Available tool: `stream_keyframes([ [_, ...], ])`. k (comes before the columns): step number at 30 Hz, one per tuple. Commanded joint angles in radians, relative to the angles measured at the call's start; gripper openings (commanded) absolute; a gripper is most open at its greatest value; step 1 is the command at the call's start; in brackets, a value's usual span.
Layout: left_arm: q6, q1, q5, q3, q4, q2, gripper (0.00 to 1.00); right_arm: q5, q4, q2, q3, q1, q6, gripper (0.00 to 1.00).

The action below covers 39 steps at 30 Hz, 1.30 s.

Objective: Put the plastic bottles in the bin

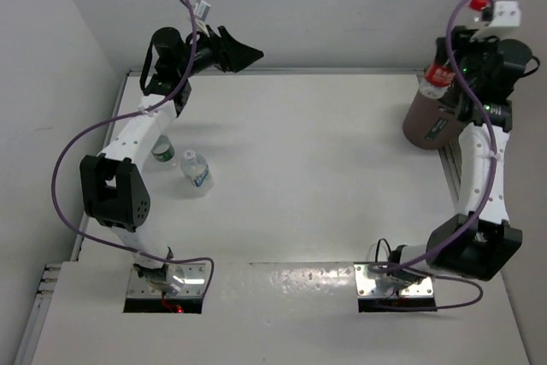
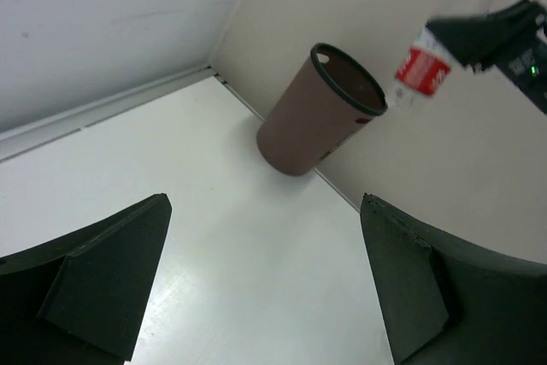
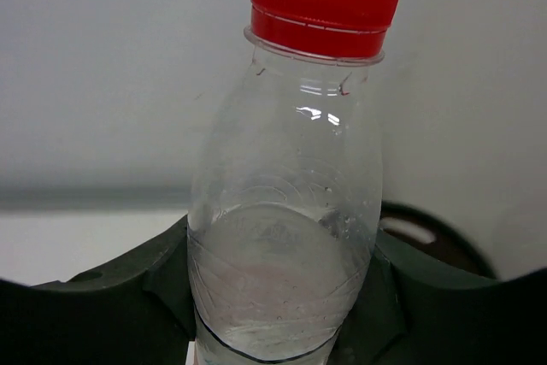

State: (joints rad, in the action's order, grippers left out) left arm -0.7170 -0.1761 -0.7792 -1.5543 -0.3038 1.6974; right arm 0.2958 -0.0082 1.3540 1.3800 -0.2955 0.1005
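Top external view: one white table (image 1: 299, 168) carries two robot arms, one bin and three plastic bottles that can be seen.

The single bin (image 1: 425, 124), a brown tapered bucket with a dark rim, stands upright at the far right edge of the table, against the wall. From the left wrist view its inside (image 2: 346, 83) looks dark, and I cannot tell what it holds.

The right gripper (image 1: 459, 50) is raised over the bin, its two dark fingers (image 3: 167, 275) clamped on the sides of a clear bottle with a red cap and red label (image 1: 439, 76). That bottle hangs tilted, cap uppermost, above the bin's rim and not inside it.

The left gripper (image 1: 232, 53) hovers high at the far left, fingers (image 2: 102, 284) spread wide apart with nothing between them.

Two more bottles stand on the table at the left, near each other: a clear white-capped bottle (image 1: 196, 171) in the open, and a green-labelled bottle (image 1: 162, 153) partly hidden behind the left arm.
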Motion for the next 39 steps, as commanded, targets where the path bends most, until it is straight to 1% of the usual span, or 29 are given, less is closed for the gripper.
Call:
stream_keyframes([
  [1,0.01,-0.023,-0.02,0.028,-0.043,-0.054,1.0,-0.144,0.275,0.071,0.082,-0.068,0.137,0.07],
  [2,0.01,-0.023,-0.029,0.028,-0.053,-0.054,1.0,-0.158,0.274,0.086,0.105,-0.077,0.139,0.06],
  [3,0.01,-0.023,-0.029,0.028,-0.054,-0.054,1.0,-0.209,0.277,0.103,0.14,-0.08,0.143,0.06],
  [5,0.01,-0.023,-0.029,0.028,-0.064,-0.045,1.0,-0.242,0.278,0.157,0.177,-0.102,0.137,0.06],
  [6,0.01,-0.023,-0.029,0.028,-0.064,-0.045,1.0,-0.288,0.283,0.177,0.195,-0.103,0.122,0.06],
  [7,0.01,-0.014,-0.029,0.028,-0.064,-0.045,1.0,-0.293,0.284,0.206,0.206,-0.106,0.111,0.06],
  [13,0.001,-0.005,-0.029,0.039,-0.074,-0.045,1.0,-0.481,0.298,0.243,0.215,-0.105,-0.004,0.08],
  [15,0.001,-0.005,-0.029,0.039,-0.074,-0.045,1.0,-0.512,0.281,0.261,0.22,-0.103,-0.024,0.11],
  [19,0.01,0.004,-0.029,0.039,-0.074,-0.036,1.0,-0.564,0.255,0.293,0.289,-0.082,-0.09,0.18],
  [20,0.01,0.004,-0.029,0.048,-0.064,-0.036,1.0,-0.567,0.252,0.295,0.294,-0.071,-0.091,0.28],
  [22,0.022,0.004,-0.029,0.048,-0.064,-0.036,1.0,-0.598,0.254,0.298,0.295,-0.064,-0.136,0.45],
  [23,0.022,0.004,-0.029,0.048,-0.052,-0.045,1.0,-0.6,0.248,0.295,0.297,-0.059,-0.14,0.6],
  [24,0.034,0.004,-0.02,0.048,-0.038,-0.045,1.0,-0.604,0.251,0.289,0.294,-0.059,-0.142,0.67],
  [25,0.045,0.004,-0.02,0.048,-0.038,-0.056,1.0,-0.612,0.252,0.287,0.295,-0.054,-0.151,0.77],
  [26,0.045,0.004,-0.02,0.048,-0.026,-0.056,1.0,-0.619,0.252,0.287,0.295,-0.054,-0.154,0.77],
  [27,0.045,0.004,-0.02,0.048,-0.015,-0.056,1.0,-0.63,0.261,0.284,0.295,-0.047,-0.16,0.88],
  [28,0.056,0.004,-0.02,0.048,-0.015,-0.056,1.0,-0.641,0.281,0.284,0.294,-0.044,-0.182,0.92],
  [29,0.056,0.013,-0.02,0.057,-0.006,-0.067,1.0,-0.667,0.287,0.284,0.295,-0.042,-0.188,0.95],
  [31,0.065,0.013,-0.02,0.057,-0.006,-0.067,1.0,-0.673,0.298,0.283,0.298,-0.039,-0.203,0.98],
  [35,0.086,0.023,-0.011,0.057,0.037,-0.088,1.0,-0.655,0.287,0.255,0.3,-0.037,-0.183,0.98],
  [36,0.12,0.035,0.004,0.057,0.057,-0.099,1.0,-0.638,0.277,0.229,0.286,-0.037,-0.162,0.98],
  [38,0.184,0.046,0.018,0.057,0.168,-0.113,1.0,-0.542,0.188,0.185,0.278,-0.037,-0.131,0.93],
  [39,0.28,0.059,0.029,0.047,0.227,-0.129,1.0,-0.42,0.162,0.169,0.266,-0.037,-0.069,0.9],
])
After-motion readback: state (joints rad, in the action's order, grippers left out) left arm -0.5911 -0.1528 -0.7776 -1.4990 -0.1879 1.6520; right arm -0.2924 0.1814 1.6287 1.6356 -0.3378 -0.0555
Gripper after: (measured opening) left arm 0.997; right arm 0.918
